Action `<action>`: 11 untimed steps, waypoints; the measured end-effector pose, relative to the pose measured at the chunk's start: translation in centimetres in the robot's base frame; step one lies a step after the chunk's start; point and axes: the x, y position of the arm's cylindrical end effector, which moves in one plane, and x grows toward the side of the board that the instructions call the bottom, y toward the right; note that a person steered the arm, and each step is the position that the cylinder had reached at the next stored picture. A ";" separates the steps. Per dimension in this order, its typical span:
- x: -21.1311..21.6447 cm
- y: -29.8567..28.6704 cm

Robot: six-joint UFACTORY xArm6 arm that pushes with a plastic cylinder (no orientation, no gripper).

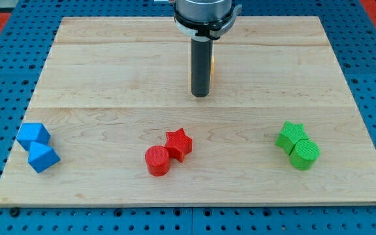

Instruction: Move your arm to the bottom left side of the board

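1. Near the middle of the view's upper half, my tip [200, 96] is resting on the bench [109, 72], with the rod rising straight up to the grey collar at the view's top edge.
2. Being a plain rod, my end effector is neither spreading nor pinching; it is holding nothing and touching no block that I can see.
3. Just behind the rod, on its right, a sliver of a yellow-orange block [212, 65] is peeking out; its shape is hidden, and I cannot tell whether the rod is touching it.
4. The goal, the bench's bottom left area, is lying down and to the view's left from my tip, well apart from it, so I judge the coming move to be a long diagonal toward the view's lower left corner.
5. Two blue blocks are sitting in that region: an upper blue block [32, 135] and a lower blue block [44, 157], touching each other, close to the bench's left edge. The upper one looks like a cube, the lower one like a triangular piece.
6. Below my tip and slightly left, a red star [179, 143] and a red cylinder [157, 160] are lying pressed together. A straight diagonal toward the corner seems to be passing to their upper left, so I expect to be clearing them.
7. Far off at the view's lower right, a green star [291, 136] and a green cylinder-like block [304, 154] are touching; they are lying away from the path.
8. The main risk, as I judge it, is running on into the blue pair near the end of the slide.
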 end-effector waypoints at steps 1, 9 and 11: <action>0.0 -0.1; 19.8 -23.2; 19.8 -32.1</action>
